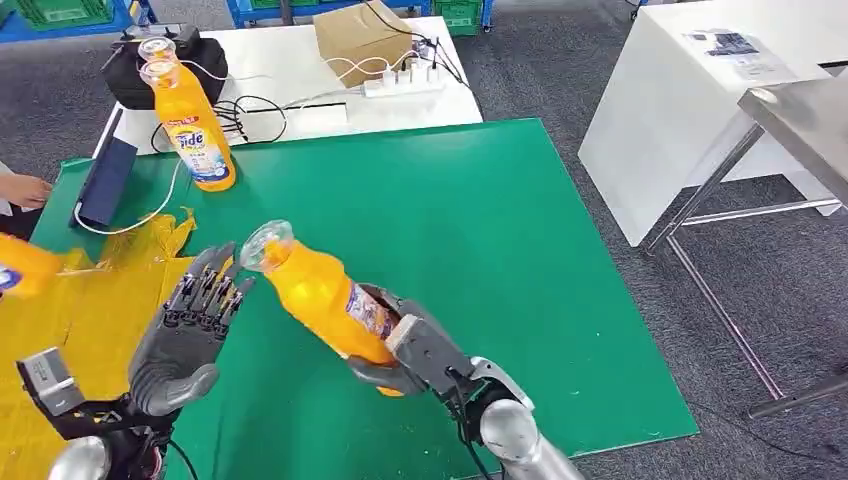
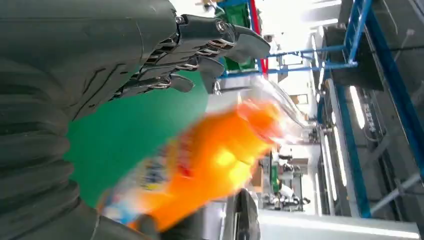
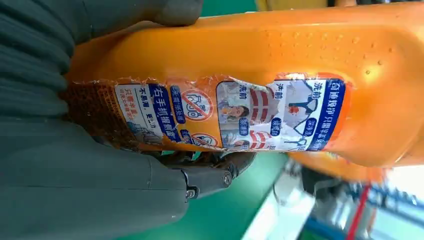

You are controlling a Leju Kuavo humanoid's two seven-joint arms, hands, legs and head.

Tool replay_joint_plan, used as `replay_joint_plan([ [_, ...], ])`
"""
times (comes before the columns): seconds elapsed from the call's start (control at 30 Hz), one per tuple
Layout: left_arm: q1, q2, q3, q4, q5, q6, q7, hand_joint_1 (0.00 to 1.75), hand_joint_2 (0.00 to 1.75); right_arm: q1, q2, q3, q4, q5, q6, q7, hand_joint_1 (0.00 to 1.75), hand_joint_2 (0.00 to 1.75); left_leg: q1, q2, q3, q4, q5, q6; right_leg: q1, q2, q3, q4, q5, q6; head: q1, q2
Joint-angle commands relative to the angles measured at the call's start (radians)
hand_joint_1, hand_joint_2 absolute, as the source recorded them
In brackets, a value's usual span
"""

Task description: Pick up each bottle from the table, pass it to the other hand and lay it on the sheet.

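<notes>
My right hand grasps an orange bottle around its lower body, the fingers wrapped over the label; the bottle is tilted, its clear cap pointing up and to the left, held above the green mat; in the right wrist view the bottle lies across my palm with the printed label facing the camera. My left hand is raised just left of the bottle's cap, fingers spread and released, holding nothing; its fingertips stand close to the bottle's neck, and I cannot tell whether they touch it. A second orange bottle stands upright at the far left of the mat; the yellow sheet lies at the near left, under my left arm; a person's hand rests at the left edge; a white table beyond carries a cardboard box and a power strip.
</notes>
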Motion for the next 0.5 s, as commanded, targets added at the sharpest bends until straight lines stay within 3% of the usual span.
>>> replay_joint_plan([
  [0.03, -0.054, 0.008, -0.053, 0.08, 0.004, -0.003, 0.008, 0.0, 1.75, -0.108, 0.003, 0.095, 0.17, -0.005, 0.006, 0.011, 1.75, 1.75, -0.001, -0.005, 0.004, -0.002, 0.0, 0.003, -0.001, 0.002, 0.003, -0.001, 0.0, -0.002, 0.0, 0.0],
  [0.3, -0.053, 0.009, -0.053, 0.08, 0.004, -0.003, 0.008, 0.0, 1.75, -0.107, 0.0, 0.095, 0.17, -0.005, 0.006, 0.011, 1.75, 1.75, -0.001, -0.004, 0.002, -0.001, 0.0, 0.002, -0.001, 0.001, 0.002, 0.0, 0.0, -0.001, 0.0, 0.0],
  [0.5, -0.083, 0.011, -0.088, 0.108, -0.002, -0.002, 0.01, 0.0, 1.75, -0.175, 0.031, 0.22, 0.216, -0.016, 0.015, 0.039, 1.75, 1.75, -0.001, -0.004, 0.002, -0.001, 0.0, 0.003, -0.001, 0.002, 0.001, 0.0, 0.0, -0.002, 0.0, 0.0],
])
